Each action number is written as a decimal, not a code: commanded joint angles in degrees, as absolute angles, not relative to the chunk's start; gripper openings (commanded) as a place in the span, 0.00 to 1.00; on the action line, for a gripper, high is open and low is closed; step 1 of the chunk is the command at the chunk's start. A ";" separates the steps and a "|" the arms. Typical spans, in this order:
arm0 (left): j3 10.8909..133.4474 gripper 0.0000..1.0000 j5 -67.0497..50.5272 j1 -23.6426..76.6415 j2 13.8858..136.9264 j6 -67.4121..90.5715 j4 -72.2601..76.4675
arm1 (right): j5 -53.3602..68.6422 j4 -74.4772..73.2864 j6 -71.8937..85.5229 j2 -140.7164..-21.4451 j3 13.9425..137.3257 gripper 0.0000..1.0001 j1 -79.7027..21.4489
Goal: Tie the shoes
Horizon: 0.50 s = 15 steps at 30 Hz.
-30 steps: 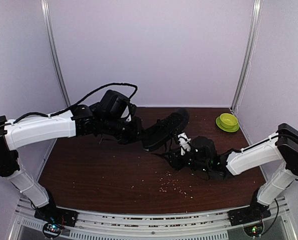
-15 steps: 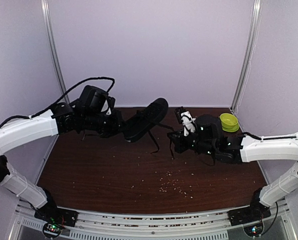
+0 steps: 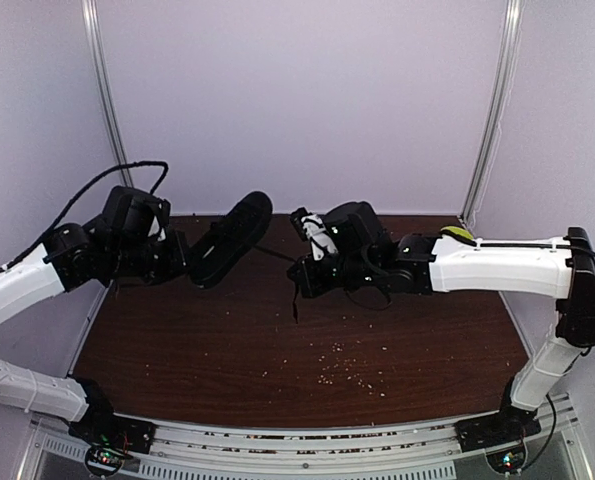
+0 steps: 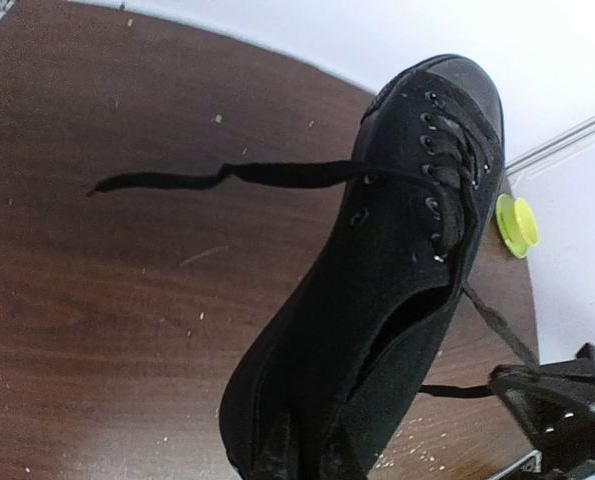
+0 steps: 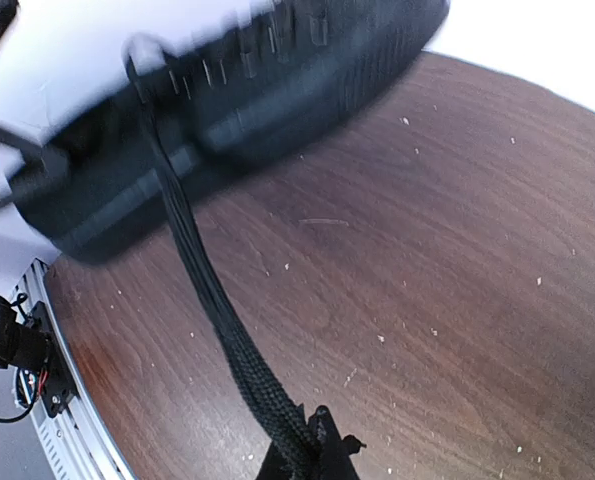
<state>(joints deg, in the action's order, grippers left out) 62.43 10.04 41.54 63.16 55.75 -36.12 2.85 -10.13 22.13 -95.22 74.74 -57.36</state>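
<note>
The black shoe (image 3: 232, 238) hangs tilted above the brown table, toe up and to the right. My left gripper (image 3: 182, 264) is shut on its heel; in the left wrist view its fingertips (image 4: 299, 455) pinch the heel rim of the shoe (image 4: 377, 270). One lace (image 4: 227, 175) trails free to the left. The other lace (image 5: 212, 300) runs taut from the eyelets to my right gripper (image 5: 312, 455), which is shut on it. In the top view the right gripper (image 3: 299, 272) sits just right of the shoe, and the lace end (image 3: 295, 305) dangles below it.
A green bowl (image 4: 517, 222) stands at the back right, mostly hidden behind the right arm in the top view. Pale crumbs (image 3: 342, 370) lie scattered on the near middle of the table (image 3: 197, 350). White walls close in the back and both sides.
Both arms have swung left, carrying the shoe left across the table. The right gripper has shut on the lace and followed the shoe.
</note>
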 commanded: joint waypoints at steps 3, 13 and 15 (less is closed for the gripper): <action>49.04 0.00 11.60 50.89 67.28 70.70 -22.14 | 1.42 -17.91 26.56 -91.18 71.09 0.00 -57.53; 52.72 0.00 11.92 64.70 83.96 83.15 -12.75 | -5.24 -32.07 26.35 -82.39 64.53 0.00 -57.74; 54.06 0.06 7.98 66.00 88.00 83.64 -9.35 | -6.41 -33.01 27.09 -82.02 64.02 0.00 -57.76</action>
